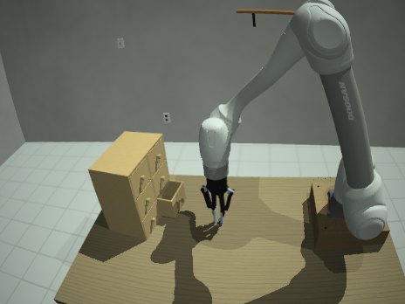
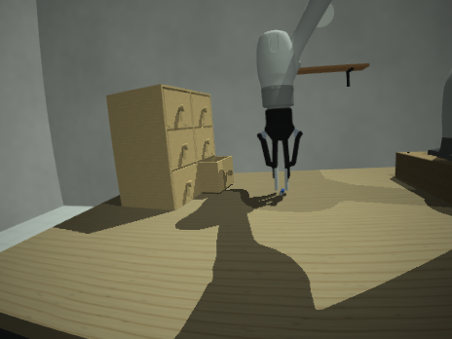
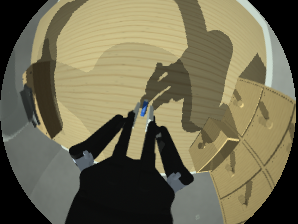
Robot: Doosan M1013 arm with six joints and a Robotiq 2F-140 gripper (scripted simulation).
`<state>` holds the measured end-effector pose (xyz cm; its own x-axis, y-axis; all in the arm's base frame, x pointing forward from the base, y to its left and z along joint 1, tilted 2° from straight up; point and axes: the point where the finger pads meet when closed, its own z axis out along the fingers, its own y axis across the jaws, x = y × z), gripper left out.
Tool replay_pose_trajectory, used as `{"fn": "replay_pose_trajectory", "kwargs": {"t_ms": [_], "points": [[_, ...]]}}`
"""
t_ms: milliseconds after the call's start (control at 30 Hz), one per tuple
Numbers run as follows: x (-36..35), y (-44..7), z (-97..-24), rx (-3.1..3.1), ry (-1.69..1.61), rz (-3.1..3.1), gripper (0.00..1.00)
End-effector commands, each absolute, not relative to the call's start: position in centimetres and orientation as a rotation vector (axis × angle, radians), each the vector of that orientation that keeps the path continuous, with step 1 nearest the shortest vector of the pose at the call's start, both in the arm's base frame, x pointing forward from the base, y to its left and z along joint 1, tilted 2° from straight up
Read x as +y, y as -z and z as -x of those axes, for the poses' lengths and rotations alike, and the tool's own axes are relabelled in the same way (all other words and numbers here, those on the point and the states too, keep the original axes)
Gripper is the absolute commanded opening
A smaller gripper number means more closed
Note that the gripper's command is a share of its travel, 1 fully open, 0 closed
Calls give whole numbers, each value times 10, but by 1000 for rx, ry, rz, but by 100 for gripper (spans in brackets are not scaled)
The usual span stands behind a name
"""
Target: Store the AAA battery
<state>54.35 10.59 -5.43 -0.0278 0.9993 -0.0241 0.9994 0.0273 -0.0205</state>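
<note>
The AAA battery [image 1: 220, 221] [image 2: 282, 191] [image 3: 144, 108], small and blue, lies on the table at the fingertips. My gripper [image 1: 218, 220] [image 2: 282, 188] [image 3: 144, 109] points down with its fingers close together, one on each side of the battery; a narrow gap shows, so it is slightly open. The small wooden chest [image 1: 118, 201] [image 2: 138, 151] [image 3: 277, 107] stands upright with two columns of drawers. Its bottom drawer in the far column [image 1: 168, 208] [image 2: 209, 176] [image 3: 222, 131] is pulled out; no battery can be made out inside. The other drawers look pushed in.
The arm's wooden base block [image 1: 323, 231] [image 2: 419, 177] [image 3: 46, 100] stands on the opposite side of the table from the chest. A shelf [image 1: 266, 12] [image 2: 331, 69] is on the back wall. The open drawer juts out between the chest and my gripper.
</note>
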Motion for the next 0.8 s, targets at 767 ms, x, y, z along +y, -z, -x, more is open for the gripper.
{"fn": "replay_pose_trajectory", "kwargs": {"t_ms": [767], "points": [[105, 66, -541, 2256, 52, -2184, 15]]}}
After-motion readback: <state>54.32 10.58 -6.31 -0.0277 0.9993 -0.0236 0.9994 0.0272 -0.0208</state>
